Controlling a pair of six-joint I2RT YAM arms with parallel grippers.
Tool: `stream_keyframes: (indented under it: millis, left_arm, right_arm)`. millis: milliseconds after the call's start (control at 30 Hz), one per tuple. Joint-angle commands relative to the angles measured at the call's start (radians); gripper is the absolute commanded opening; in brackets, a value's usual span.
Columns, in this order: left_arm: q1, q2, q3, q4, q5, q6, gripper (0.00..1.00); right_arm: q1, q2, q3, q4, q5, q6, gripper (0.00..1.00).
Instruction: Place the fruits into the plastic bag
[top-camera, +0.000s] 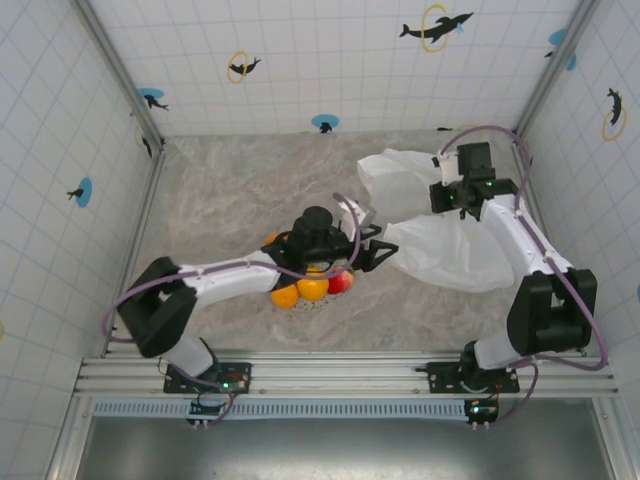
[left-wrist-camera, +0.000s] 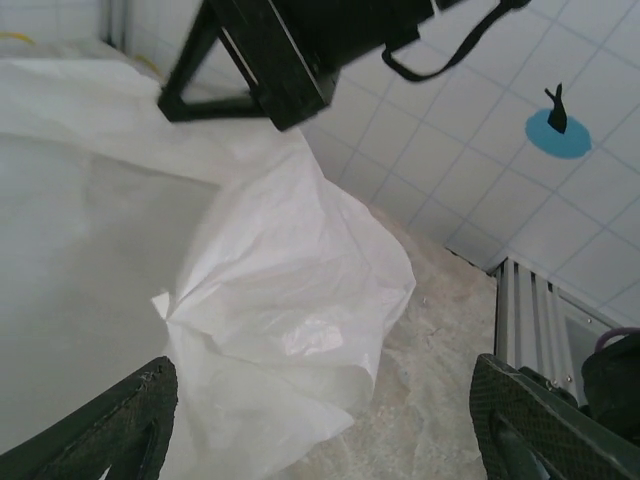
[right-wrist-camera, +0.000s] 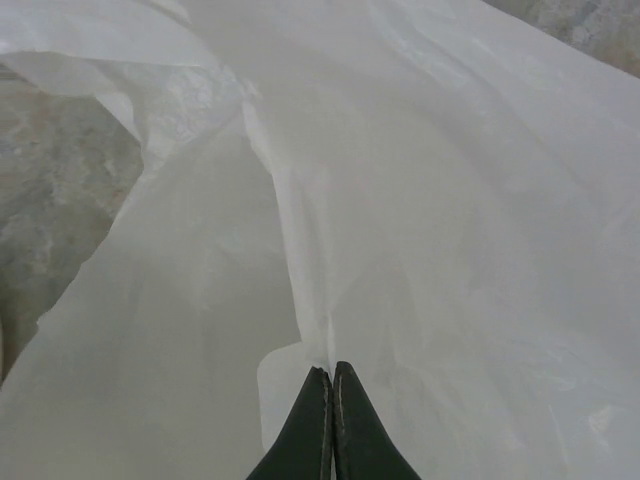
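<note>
The plastic bag (right-wrist-camera: 450, 200) is being clamped bottom-centre by the right claw (right-wrist-camera: 332, 372); the left claw (left-wrist-camera: 322, 410) is being held apart; it should be lifted wider.

Bag (top-camera: 450, 250) on table (top-camera: 220, 190), right of centre. Fruits (top-camera: 313, 289) clustered left of it, nearer the front, partly under left arm (top-camera: 235, 272).

Lit brightly and evenly from above, with only soft, faint shadows near the middle of the top view. Almost washed out to plain white on the plastic bag (right-wrist-camera: 450, 200) in the right wrist view. Fuzzy on the black shape (left-wrist-camera: 290, 50) at the top of the left wrist view. Slightly bent at the top view's corners.
</note>
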Motion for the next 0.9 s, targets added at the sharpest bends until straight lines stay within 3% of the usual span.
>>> stream_keyframes:
  millis: [0,167,267,433,700,867]
  left_arm:
    - [-0.002,-0.106,-0.049,-0.102,-0.175,0.074,0.81]
    - [0.021,-0.159,-0.079,-0.156,-0.520,0.187,0.93]
    - [0.080,-0.109,-0.037,-0.195,-0.582,0.238,0.94]
    - [0.164,0.004,0.062,-0.219,-0.531,0.282,0.95]
    - [0.168,0.133,0.200,-0.225,-0.311,0.326,0.96]
    - [0.168,0.226,0.288,-0.192,-0.381,0.354,0.96]
  right_arm:
    - [-0.020,-0.044,-0.030,0.015,-0.121,-0.060,0.00]
    - [-0.057,-0.084,-0.047,0.051,-0.223,-0.042,0.00]
    - [-0.060,-0.096,-0.050,0.049,-0.240,-0.040,0.00]
    - [-0.060,-0.115,-0.048,0.031,-0.223,-0.043,0.00]
    - [-0.060,-0.142,-0.046,0.012,-0.206,-0.035,0.00]
    - [-0.059,-0.149,-0.048,-0.001,-0.209,-0.042,0.00]
